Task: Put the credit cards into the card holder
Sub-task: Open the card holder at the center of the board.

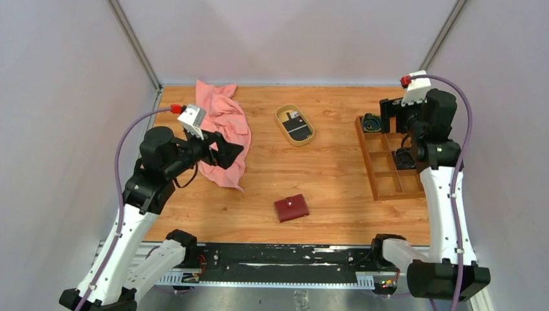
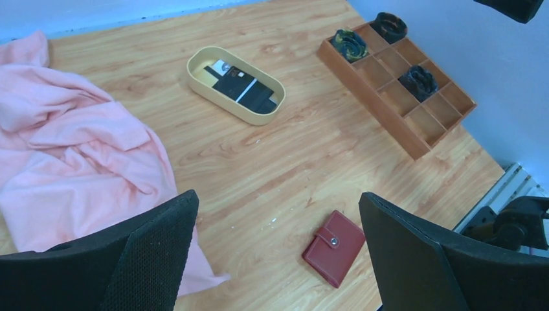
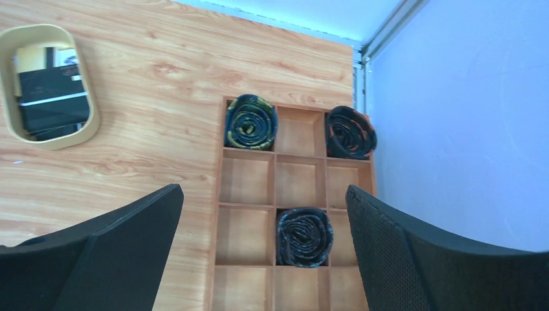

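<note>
Card holder (image 2: 334, 247) lies closed on the table, well away from the left gripper's (image 2: 277, 197) parted, empty fingers (image 2: 149, 253); credit cards (image 2: 241, 87) sit beyond them in the oval dish (image 2: 223, 105). The right gripper (image 3: 263, 189) gapes empty too.

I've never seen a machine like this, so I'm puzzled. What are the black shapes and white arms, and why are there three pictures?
It's a robot with two arms at a wooden table. One picture looks down from above. The other two come from cameras on its wrists, so the black shapes are its own fingers. The left gripper and right gripper are open and hold nothing. On the table lie a pink cloth, a tan dish with the credit cards, a closed red card holder and a wooden tray with three dark rolls.
</note>
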You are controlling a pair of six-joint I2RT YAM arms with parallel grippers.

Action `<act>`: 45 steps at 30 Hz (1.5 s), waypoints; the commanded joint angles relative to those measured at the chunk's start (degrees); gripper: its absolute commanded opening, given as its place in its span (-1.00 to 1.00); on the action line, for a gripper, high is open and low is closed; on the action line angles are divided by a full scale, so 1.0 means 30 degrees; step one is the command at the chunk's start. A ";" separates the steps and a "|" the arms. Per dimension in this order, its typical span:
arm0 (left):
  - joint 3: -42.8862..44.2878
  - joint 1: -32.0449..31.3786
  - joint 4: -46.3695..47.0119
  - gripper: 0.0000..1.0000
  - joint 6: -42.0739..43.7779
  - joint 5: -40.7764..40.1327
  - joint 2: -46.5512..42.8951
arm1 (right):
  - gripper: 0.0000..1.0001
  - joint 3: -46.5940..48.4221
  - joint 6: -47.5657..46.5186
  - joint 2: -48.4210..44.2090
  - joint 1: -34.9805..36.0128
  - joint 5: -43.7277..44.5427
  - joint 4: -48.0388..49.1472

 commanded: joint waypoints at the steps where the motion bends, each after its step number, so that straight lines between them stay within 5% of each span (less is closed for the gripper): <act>1: -0.0703 -0.0105 -0.0164 1.00 -0.0517 0.1008 -0.0620 | 1.00 -0.0764 0.1330 -0.0851 -0.0038 -0.1986 0.0233; 5: -0.2636 -0.0105 0.1849 1.00 -0.1884 0.1328 -0.1625 | 1.00 -0.0948 0.1088 -0.0905 -0.0034 -0.5862 -0.0106; 11: -0.5719 -0.0105 0.5270 1.00 -0.4063 0.4022 -0.2152 | 1.00 -0.3399 -0.2819 -0.0609 0.0094 -1.9209 -0.0040; 13: -0.6606 -0.0211 0.6072 0.99 -0.4550 0.4264 -0.1909 | 1.00 -0.4239 -0.3329 -0.0232 0.0701 -2.0655 0.0435; 25: -1.0680 -0.3754 0.8956 0.89 -0.3500 -0.0157 -0.0514 | 0.92 -0.6253 -1.2760 0.3529 0.7966 -1.7534 -0.1664; 32: -1.2335 -0.8816 1.2911 0.84 -0.0182 -0.4492 0.1125 | 0.77 -0.8345 -1.3111 0.4208 0.8292 -1.6821 -0.0298; 39: -1.1542 -1.0476 1.4989 0.57 0.6153 -0.3182 0.5765 | 0.72 -0.8641 -1.3604 0.4517 0.8283 -1.6133 -0.0166; 45: -1.0290 -1.1823 1.5208 0.33 0.8804 -0.3801 0.8886 | 0.70 -0.8673 -1.3603 0.4460 0.8283 -1.6243 -0.0288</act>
